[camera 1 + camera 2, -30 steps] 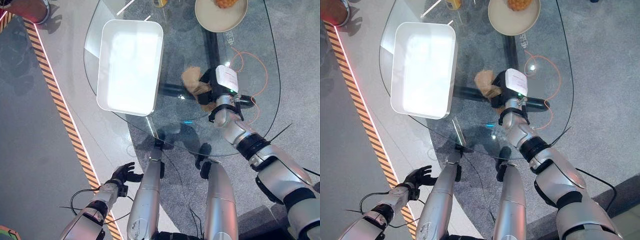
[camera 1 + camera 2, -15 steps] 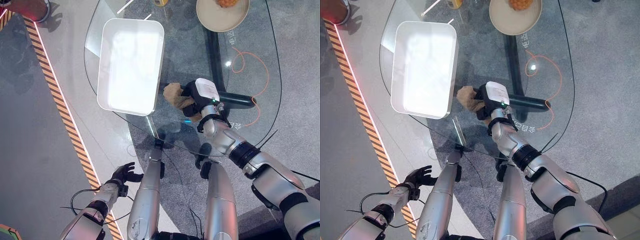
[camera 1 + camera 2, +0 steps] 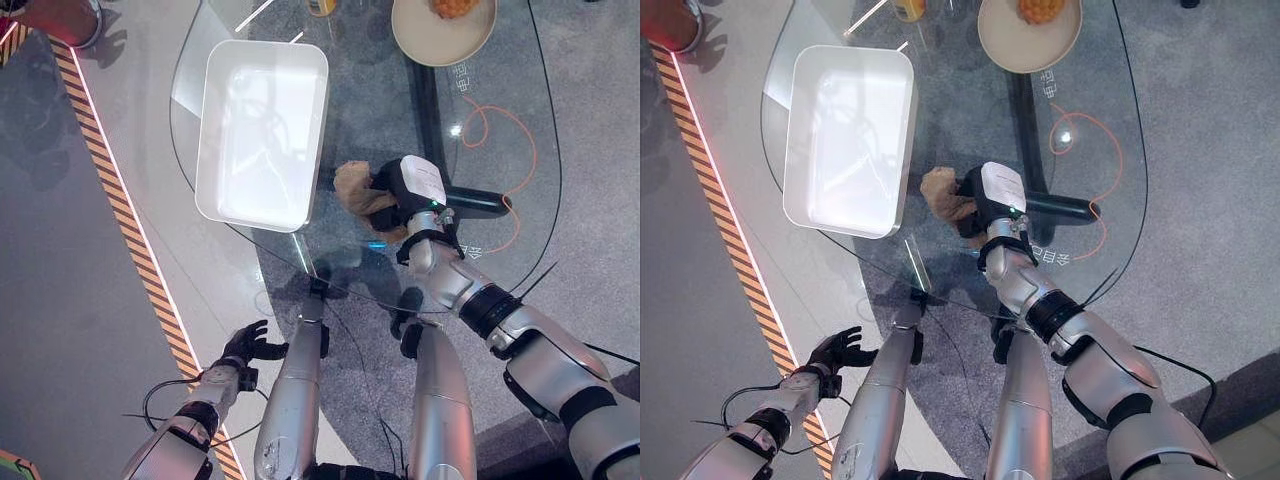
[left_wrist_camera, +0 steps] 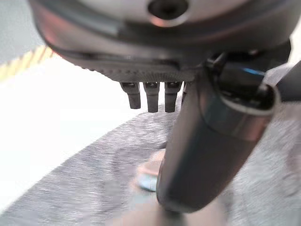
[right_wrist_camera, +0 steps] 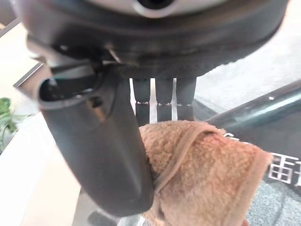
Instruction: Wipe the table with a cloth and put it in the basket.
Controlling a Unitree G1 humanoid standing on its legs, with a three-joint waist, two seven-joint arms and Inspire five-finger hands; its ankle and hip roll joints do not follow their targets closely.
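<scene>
Since half a second ago, my right hand (image 3: 400,190) has barely shifted, fingers and thumb clamped on the cloth (image 3: 357,188), held above the glass table (image 3: 370,90) beside the basket (image 3: 262,130). Left hand (image 3: 245,345) hangs relaxed. Loose bunching could slip free mid-wipe.

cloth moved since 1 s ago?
Yes. The cloth, held in the right hand, has moved above the glass table toward the white basket and now is close to its rim.
</scene>
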